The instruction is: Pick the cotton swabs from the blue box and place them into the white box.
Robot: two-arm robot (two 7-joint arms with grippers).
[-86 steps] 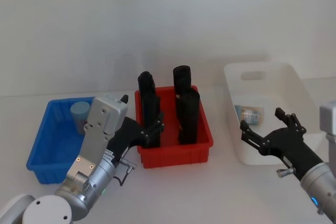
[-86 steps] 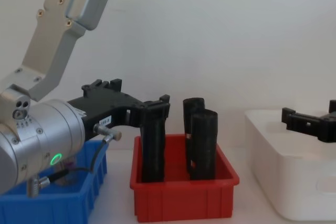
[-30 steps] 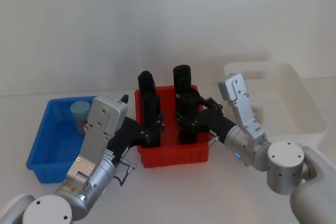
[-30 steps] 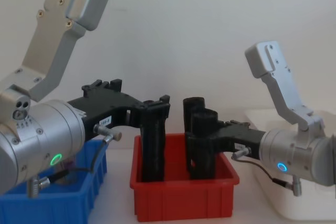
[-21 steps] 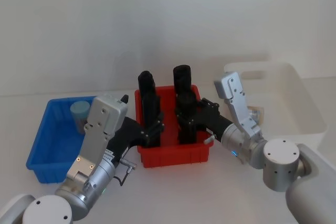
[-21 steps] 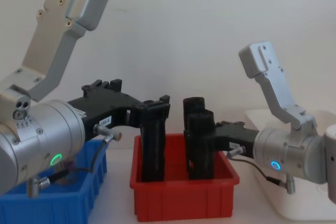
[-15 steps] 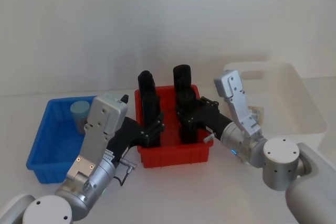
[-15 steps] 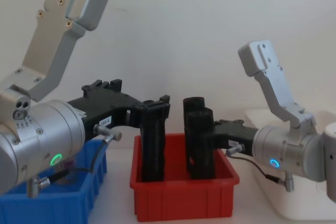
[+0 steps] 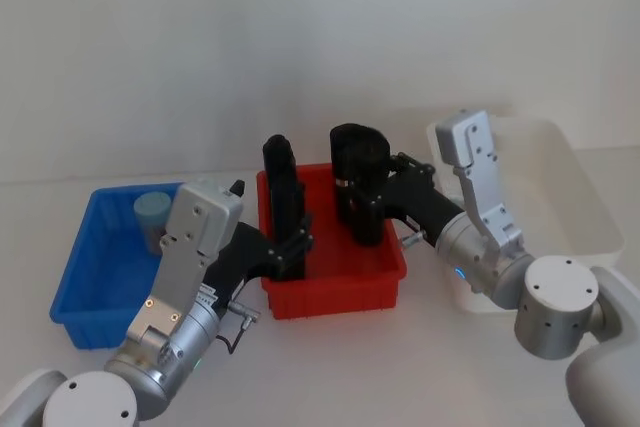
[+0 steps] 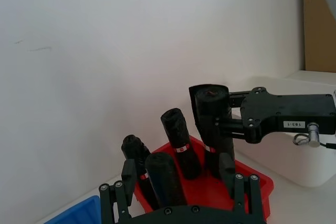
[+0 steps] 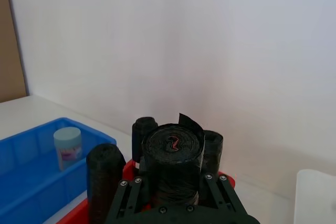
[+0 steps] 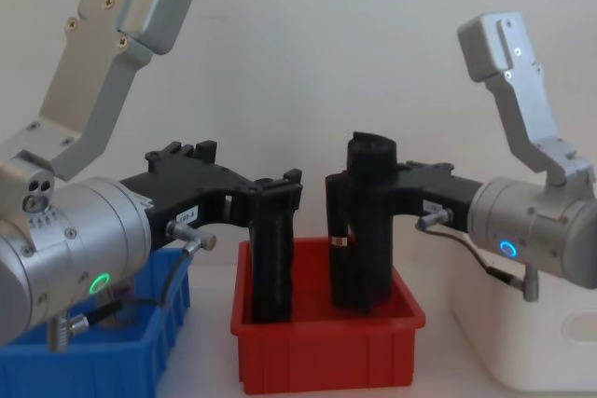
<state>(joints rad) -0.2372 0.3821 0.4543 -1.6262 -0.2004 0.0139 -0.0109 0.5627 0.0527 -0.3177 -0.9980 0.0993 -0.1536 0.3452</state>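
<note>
One jar of cotton swabs [image 9: 153, 215] with a pale lid stands at the back of the blue box [image 9: 75, 259], also seen in the right wrist view [image 11: 67, 146]. My left gripper [image 9: 290, 247] hangs open over the front-left black roll of bags in the red bin, right of the blue box. My right gripper [image 9: 366, 197] is shut on a black roll of bags and holds it raised above the red bin. The white box [image 9: 565, 152] stands at the far right, behind my right arm.
The red bin [image 9: 335, 297] sits between the two boxes and holds other upright black rolls of bags. A wall closes the back of the table. Bare table lies in front of the bins.
My right gripper swung from beside the white box to the red bin, shut on a black roll of bags and lifted it up and back. The left arm has not moved.
</note>
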